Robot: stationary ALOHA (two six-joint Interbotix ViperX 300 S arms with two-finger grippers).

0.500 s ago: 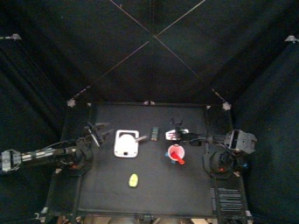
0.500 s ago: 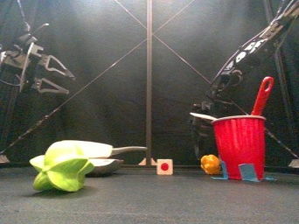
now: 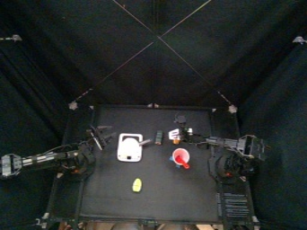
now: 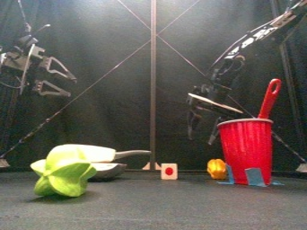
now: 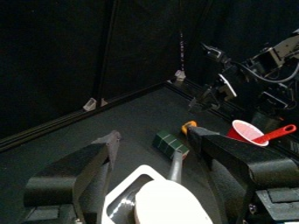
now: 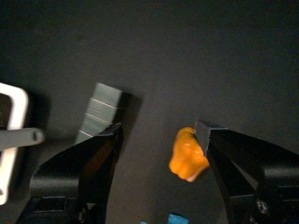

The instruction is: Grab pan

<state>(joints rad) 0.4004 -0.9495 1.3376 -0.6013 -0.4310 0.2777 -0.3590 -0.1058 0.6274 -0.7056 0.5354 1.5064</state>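
While the left gripper (image 5: 149, 171) is hovering wide open and empty, the pan (image 5: 163, 197) is lying lower down to the right of it (handle (image 5: 176, 166) pointing away from its jaws, ready for grabbing).

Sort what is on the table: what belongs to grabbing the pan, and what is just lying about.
For the job: pan; right gripper, jaws open above the table; left gripper, open.

Lying about: red cup with its red utensil, green object, small cube, orange piece.

Black curtains (image 3: 48, 54) are hanging on all sides, enclosing a small black table (image 3: 153, 184). Thin cords (image 3: 156, 36) are crossing overhead. Light is falling from above onto the curtain folds.
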